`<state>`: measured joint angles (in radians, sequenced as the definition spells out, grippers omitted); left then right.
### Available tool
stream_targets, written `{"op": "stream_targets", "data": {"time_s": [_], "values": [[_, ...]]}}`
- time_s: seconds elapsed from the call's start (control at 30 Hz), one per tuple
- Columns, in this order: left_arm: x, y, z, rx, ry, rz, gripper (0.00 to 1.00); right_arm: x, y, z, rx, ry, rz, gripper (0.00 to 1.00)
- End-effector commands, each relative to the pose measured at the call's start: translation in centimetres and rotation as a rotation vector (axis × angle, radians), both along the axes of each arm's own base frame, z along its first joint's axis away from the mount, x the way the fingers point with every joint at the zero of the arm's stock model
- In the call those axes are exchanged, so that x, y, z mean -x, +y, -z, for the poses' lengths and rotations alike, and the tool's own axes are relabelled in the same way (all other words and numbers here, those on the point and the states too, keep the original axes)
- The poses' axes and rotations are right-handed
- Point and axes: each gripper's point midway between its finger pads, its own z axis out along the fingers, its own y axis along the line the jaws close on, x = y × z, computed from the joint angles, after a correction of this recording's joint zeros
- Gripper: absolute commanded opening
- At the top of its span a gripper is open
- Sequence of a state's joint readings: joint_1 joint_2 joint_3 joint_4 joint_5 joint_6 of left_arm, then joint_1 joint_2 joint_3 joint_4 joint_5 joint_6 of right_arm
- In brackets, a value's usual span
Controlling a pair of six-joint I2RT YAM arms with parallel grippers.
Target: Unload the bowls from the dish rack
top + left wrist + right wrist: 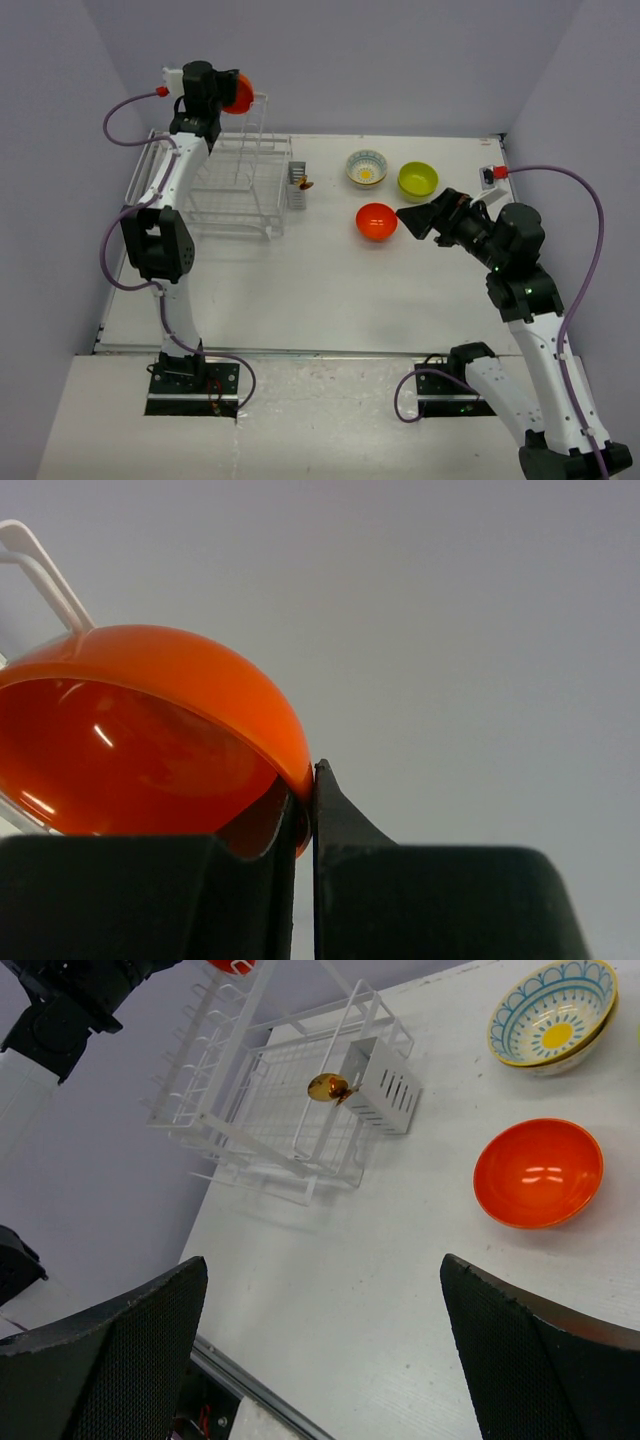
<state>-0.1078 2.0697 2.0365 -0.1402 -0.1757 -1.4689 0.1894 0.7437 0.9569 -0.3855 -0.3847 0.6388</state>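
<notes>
The white wire dish rack (232, 185) stands at the back left, also in the right wrist view (285, 1090). My left gripper (222, 96) is raised above the rack's back, shut on the rim of an orange-red bowl (240, 92); the bowl takes up the left part of the left wrist view (150, 730), pinched between the fingers (345, 825). On the table to the right stand a flower-pattern bowl (366, 167), a lime-green bowl (417, 180) and a second orange-red bowl (376, 221). My right gripper (418, 220) is open and empty, just right of that orange-red bowl (538, 1172).
The grey cutlery holder (296, 185) hangs on the rack's right end with a small golden-brown object (328, 1087) on it. The small device (488, 177) near the table's right edge is my right arm's wrist camera. Purple cables loop beside both arms.
</notes>
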Motion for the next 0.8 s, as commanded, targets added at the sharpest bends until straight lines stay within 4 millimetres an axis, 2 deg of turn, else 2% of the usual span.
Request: {"op": "stream_targets", "data": {"time_s": [0.0, 0.07, 0.1, 0.17, 0.2, 0.3, 0.37, 0.4, 0.63, 0.77], "values": [[1.0, 1.4, -5.5, -0.04, -0.163, -0.008, 0.0, 0.3, -0.1, -1.6, 0.002, -0.053, -0.005, 0.99], [1.5, 1.1, -7.6, -0.041, -0.247, 0.011, 0.0, 0.3, -0.2, -1.7, 0.004, -0.057, -0.001, 0.99], [1.5, 1.0, -6.9, -0.05, -0.246, 0.018, 0.0, 0.4, -0.2, -1.7, 0.004, -0.059, -0.001, 0.99], [2.1, 0.6, -8.1, -0.052, -0.299, 0.041, 0.0, 0.4, -0.2, -1.8, 0.005, -0.063, 0.001, 0.99], [2.1, 0.6, -7.5, -0.051, -0.289, 0.044, 0.0, 0.4, -0.3, -1.8, 0.005, -0.064, 0.004, 0.99], [2.2, 0.2, -7.6, -0.051, -0.299, 0.065, 0.0, 0.5, -0.3, -1.8, 0.009, -0.064, 0.003, 0.99], [2.6, 0.1, -8.3, -0.05, -0.327, 0.074, 0.0, 0.5, -0.3, -1.8, 0.011, -0.067, 0.003, 0.99], [2.7, 0.1, -7.9, -0.055, -0.324, 0.075, 0.0, 0.5, -0.3, -1.8, 0.011, -0.065, 0.004, 0.99], [4.5, -0.5, -10.6, -0.082, -0.439, 0.109, 0.0, 0.4, -0.4, -2.1, 0.006, -0.073, 0.008, 0.99], [5.6, -1.0, -13.3, -0.146, -0.539, 0.133, 0.0, 0.3, -0.3, -2.1, 0.004, -0.076, 0.005, 0.99]]}}
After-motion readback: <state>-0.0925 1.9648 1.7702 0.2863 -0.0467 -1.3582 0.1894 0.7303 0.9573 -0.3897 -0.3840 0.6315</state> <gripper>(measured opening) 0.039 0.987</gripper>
